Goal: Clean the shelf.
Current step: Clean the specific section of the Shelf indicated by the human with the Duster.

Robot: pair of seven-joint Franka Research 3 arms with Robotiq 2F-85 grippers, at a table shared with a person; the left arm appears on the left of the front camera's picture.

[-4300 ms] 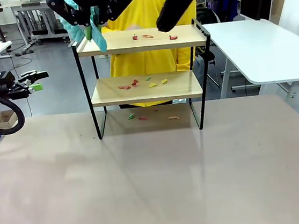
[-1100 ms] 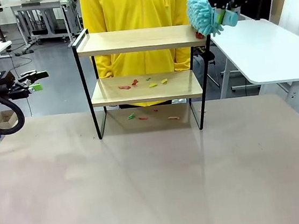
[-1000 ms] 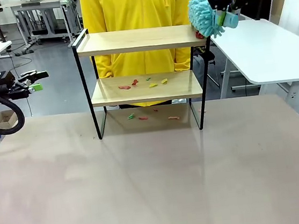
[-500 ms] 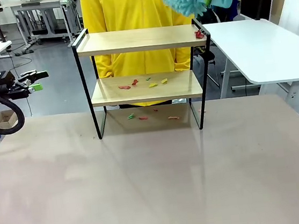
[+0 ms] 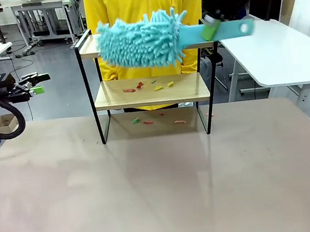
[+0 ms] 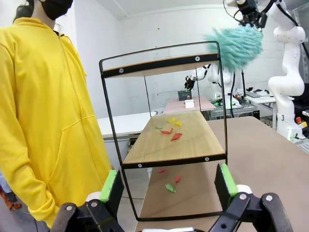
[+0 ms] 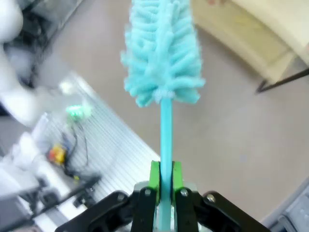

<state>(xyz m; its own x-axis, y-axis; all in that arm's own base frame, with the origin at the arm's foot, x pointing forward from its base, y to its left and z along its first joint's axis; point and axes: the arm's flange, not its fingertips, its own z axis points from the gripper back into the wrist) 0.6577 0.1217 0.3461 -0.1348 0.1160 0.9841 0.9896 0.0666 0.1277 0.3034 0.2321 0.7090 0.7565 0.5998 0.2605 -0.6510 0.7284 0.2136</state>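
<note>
The shelf (image 5: 151, 92) stands at the table's far side, two light wood boards in a black frame. Small red, yellow and green scraps (image 5: 154, 86) lie on its lower board, and more scraps (image 5: 146, 121) lie on the table beneath it. My right gripper (image 5: 211, 30) is shut on the handle of a teal fluffy duster (image 5: 142, 39), which lies level across the front of the top board, head to the left. The right wrist view shows the fingers (image 7: 155, 175) clamped on the duster (image 7: 162, 53) handle. My left gripper (image 5: 39, 84) hangs open far to the left, facing the shelf (image 6: 166, 145) end-on.
A person in a yellow hoodie (image 5: 142, 5) stands just behind the shelf. A white table (image 5: 274, 52) is at the right, another at the far left. The brown tabletop (image 5: 163, 188) in front of the shelf is bare.
The duster has swung down from above the shelf's right end and now lies sideways in front of the top board, head pointing left. The left arm has not moved.
</note>
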